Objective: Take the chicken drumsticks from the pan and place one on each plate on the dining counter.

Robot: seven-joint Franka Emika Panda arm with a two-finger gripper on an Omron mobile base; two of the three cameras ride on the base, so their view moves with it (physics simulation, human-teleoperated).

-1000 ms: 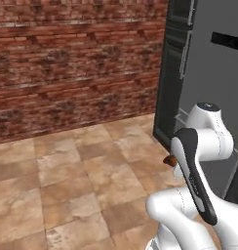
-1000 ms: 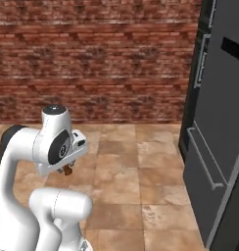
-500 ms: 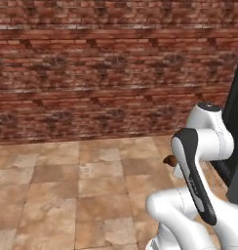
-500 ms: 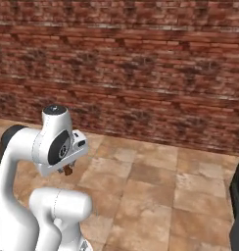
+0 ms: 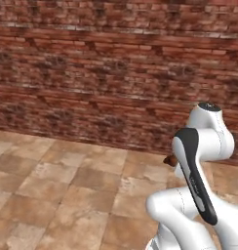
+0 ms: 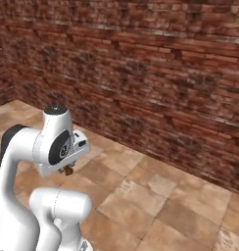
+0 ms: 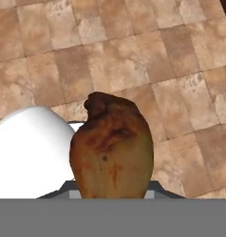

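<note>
1. Hand view puts one chicken drumstick (image 7: 112, 150) right at the camera, thick end low and knobbly tip pointing away; it sits up against the gripper (image 7: 112, 196) and hangs over the tiled floor (image 7: 179, 69), so I judge the claw pinched on the drumstick, though the fingertips themselves are hidden behind the meat.
2. Handling, as a judgement: a light piece, fairly firm under a glazed, probably slick skin. The fat, meaty end gives the fingers the most to bite on; the narrow tip would likely twist or slip.
3. Left base view shows a small brown bit of the drumstick (image 5: 169, 159) peeking beside the folded arm; in the right base view it hangs just under the hand (image 6: 68, 170).
4. Farther off stands only the brick wall (image 5: 106, 73); I judge the carry to the plates unfinished.
</note>
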